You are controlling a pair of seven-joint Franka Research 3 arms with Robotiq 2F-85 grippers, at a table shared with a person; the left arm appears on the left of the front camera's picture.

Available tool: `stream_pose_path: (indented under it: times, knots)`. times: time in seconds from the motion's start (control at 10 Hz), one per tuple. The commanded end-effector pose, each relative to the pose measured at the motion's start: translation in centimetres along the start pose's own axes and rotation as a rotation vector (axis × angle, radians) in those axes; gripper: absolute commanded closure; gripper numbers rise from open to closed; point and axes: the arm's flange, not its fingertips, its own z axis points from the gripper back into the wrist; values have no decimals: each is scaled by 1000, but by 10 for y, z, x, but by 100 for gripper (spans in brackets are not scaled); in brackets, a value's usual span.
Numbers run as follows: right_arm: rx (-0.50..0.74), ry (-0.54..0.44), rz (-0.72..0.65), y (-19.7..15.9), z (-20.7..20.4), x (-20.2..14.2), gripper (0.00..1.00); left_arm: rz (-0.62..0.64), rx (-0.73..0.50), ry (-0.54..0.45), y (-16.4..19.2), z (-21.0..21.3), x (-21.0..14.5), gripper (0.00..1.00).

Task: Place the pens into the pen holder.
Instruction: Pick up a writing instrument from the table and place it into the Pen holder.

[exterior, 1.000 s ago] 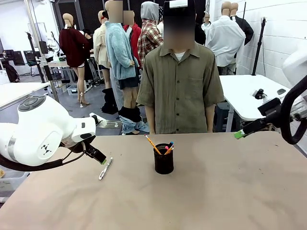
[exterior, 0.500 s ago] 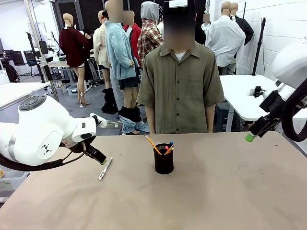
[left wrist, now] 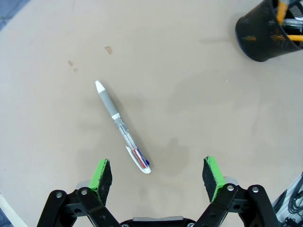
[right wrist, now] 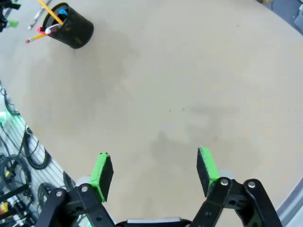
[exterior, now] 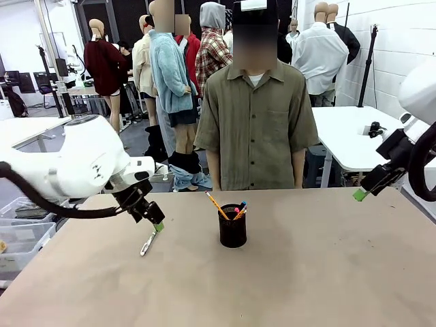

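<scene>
Left end effector [left wrist: 156, 169] found wide open, nothing held, hung over the surface [left wrist: 199, 99]. White-grey pen [left wrist: 122, 126] seen lying flat just ahead of it, between its fingers, untouched. Pen holder [left wrist: 262, 40], orange pencils [left wrist: 282, 7] inside, noted farther ahead, off to one side. Right end effector [right wrist: 154, 166] spread open, empty, well apart from the holder.

White-grey pen [left wrist: 121, 126] – black mesh pen holder [exterior: 232, 229] – orange pencils [exterior: 217, 206]

surface: tan table [exterior: 306, 272] | flat on it: white-grey pen [exterior: 148, 242] | upright mid-table: pen holder [exterior: 232, 231]
</scene>
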Motion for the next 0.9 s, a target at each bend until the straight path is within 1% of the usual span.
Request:
stream_pose_path:
  times: [0.0,0.3,0.8]
  knots:
    - [9,-6,17,0,-4,0,12,44,8,67,21,-15,23,0]
    - [9,-6,17,0,-4,0,12,95,31,121,26,-41,31,0]
    - [9,-6,17,0,-4,0,12,168,107,148,25,-67,25,0]
